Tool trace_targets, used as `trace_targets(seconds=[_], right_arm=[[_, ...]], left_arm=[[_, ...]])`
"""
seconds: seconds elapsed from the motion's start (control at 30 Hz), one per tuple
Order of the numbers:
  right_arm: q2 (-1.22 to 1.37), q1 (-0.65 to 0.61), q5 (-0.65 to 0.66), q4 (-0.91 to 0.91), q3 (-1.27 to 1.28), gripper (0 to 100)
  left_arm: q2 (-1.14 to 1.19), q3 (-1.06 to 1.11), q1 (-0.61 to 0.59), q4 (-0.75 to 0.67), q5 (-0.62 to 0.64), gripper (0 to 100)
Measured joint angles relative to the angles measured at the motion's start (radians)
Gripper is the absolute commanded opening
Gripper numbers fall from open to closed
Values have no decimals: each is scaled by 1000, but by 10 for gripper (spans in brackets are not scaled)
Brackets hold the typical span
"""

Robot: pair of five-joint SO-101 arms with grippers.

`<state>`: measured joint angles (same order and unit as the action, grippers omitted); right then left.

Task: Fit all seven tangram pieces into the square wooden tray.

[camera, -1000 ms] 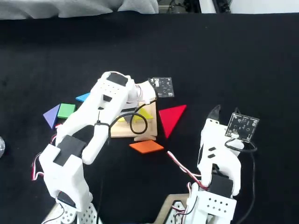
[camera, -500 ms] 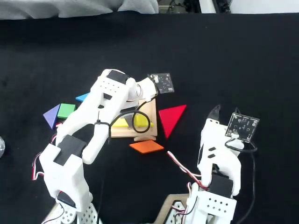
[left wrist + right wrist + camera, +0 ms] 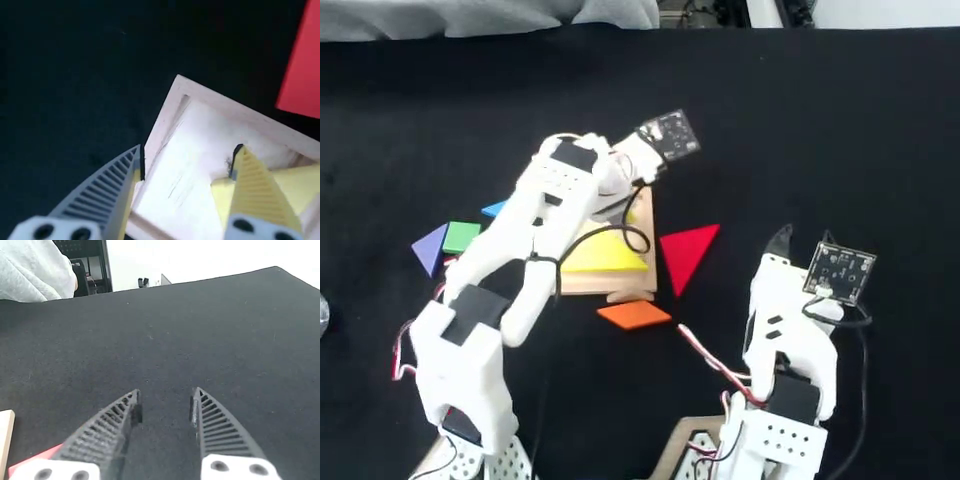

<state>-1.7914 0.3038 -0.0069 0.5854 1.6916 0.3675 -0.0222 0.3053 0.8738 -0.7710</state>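
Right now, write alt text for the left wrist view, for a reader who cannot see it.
The open left gripper hangs over a corner of the wooden tray, one fingertip by its rim, the other beside a yellow piece lying inside. A red piece lies on the black table outside the tray.

no text, label, brand, number or sign can be read on anything in these views.

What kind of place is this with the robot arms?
Probably a robot lab or workshop: a white left arm and right arm stand at a black-covered table with a wooden tray and a red triangle, and dark shelving stands behind.
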Motion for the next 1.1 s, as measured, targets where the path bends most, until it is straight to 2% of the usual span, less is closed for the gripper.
trace_targets(seconds=[0.23, 0.47, 0.67, 0.73, 0.93, 1.1], right_arm=[[0, 0, 0, 0, 0, 170], [0, -8, 12, 0, 0, 170], [0, -9, 15, 0, 0, 170], [0, -9, 15, 0, 0, 170], [0, -9, 15, 0, 0, 170], [0, -9, 15, 0, 0, 170]], left_arm=[[89, 12, 0, -43, 9, 282], [57, 12, 0, 107, 23, 284], [-40, 12, -28, 126, 124, 283], [-48, 12, -55, 100, 129, 284], [-28, 120, -160, -92, 133, 284], [-18, 215, -170, -129, 138, 282]])
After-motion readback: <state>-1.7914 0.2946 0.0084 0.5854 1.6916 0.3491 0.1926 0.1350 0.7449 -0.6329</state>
